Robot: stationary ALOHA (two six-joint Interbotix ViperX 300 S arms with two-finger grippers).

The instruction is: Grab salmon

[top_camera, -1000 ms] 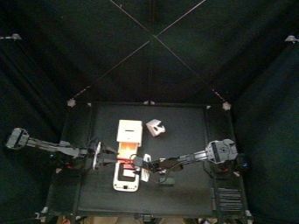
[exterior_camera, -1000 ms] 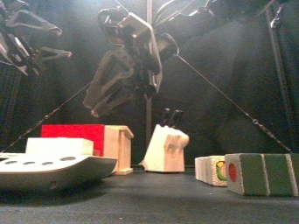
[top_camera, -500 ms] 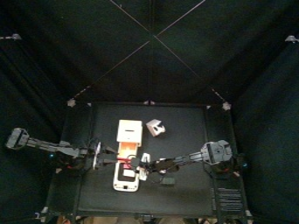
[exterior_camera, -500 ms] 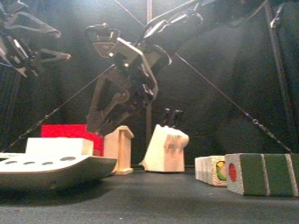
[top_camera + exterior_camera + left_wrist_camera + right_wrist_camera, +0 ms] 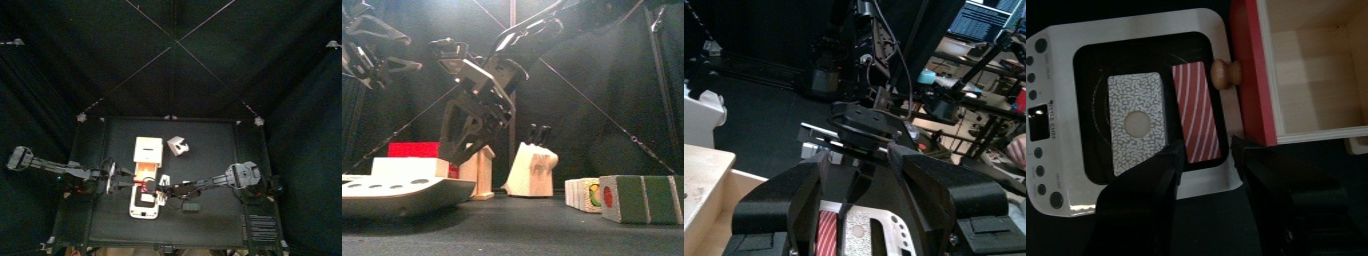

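The right gripper (image 5: 1203, 170) hung over the white toy stove (image 5: 1073, 120) with its 2 black jaws standing well apart and nothing between them. Directly beyond the jaws lay the salmon, a flat red-and-white striped rectangular strip (image 5: 1196, 112), resting on the stove's black cooktop. Just beside it on the same cooktop sat a grey speckled oblong slab with a round centre (image 5: 1137, 120). A small round tan wooden knob (image 5: 1225, 72) stood at the strip's far end, between the stove and a red-sided open wooden box (image 5: 1307, 75) that lay next to the stove.

In the front view the right gripper (image 5: 465, 140) pointed downward, its jaws spread, above the red box (image 5: 416, 152) and behind the stove (image 5: 396, 192). A pale wooden knife block with dark handles (image 5: 529, 168) stood near the middle of the table, and a row of green, red and white toy blocks (image 5: 625, 197) sat at the right.

From above, the stove (image 5: 142, 203) was at the table's front, with the box (image 5: 146, 151) behind it and the knife block (image 5: 177, 146) beside the box.

The left gripper (image 5: 842, 195) hovered near the stove too; its jaws were fully open. The striped strip (image 5: 828, 228) showed just beyond them.
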